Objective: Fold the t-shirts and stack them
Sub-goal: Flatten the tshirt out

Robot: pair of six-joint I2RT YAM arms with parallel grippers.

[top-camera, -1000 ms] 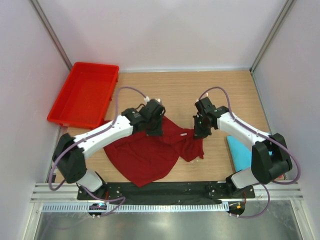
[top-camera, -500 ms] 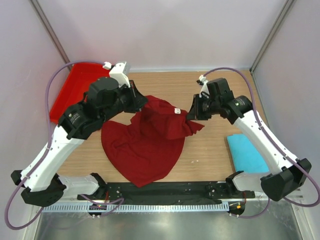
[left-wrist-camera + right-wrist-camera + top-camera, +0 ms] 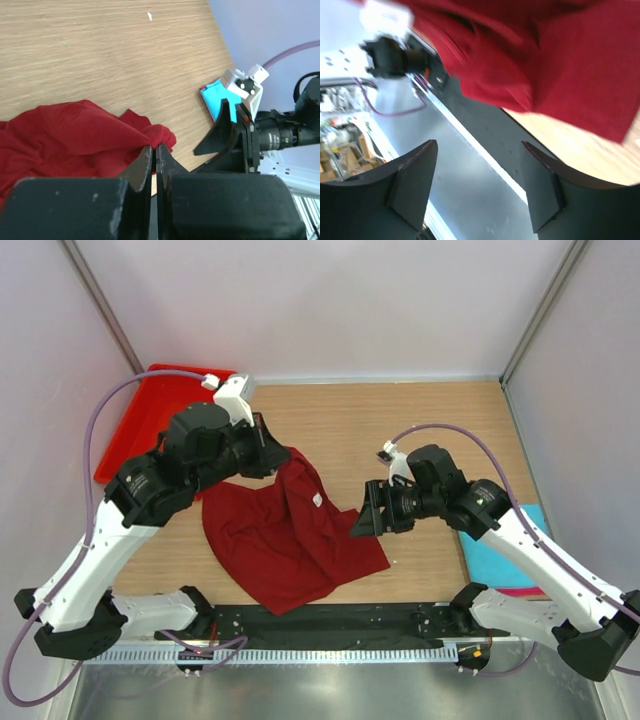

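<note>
Right pincer (image 3: pixel 362 523) has let go, jaws wide and empty.
Left pincer (image 3: pixel 272 455) is clamped on the maroon t-shirt (image 3: pixel 285 540), which lies just left of the right pincer.

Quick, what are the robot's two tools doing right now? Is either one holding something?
Left tool: closed, pinching an edge of the maroon t-shirt.
Right tool: open, holding nothing.
</note>
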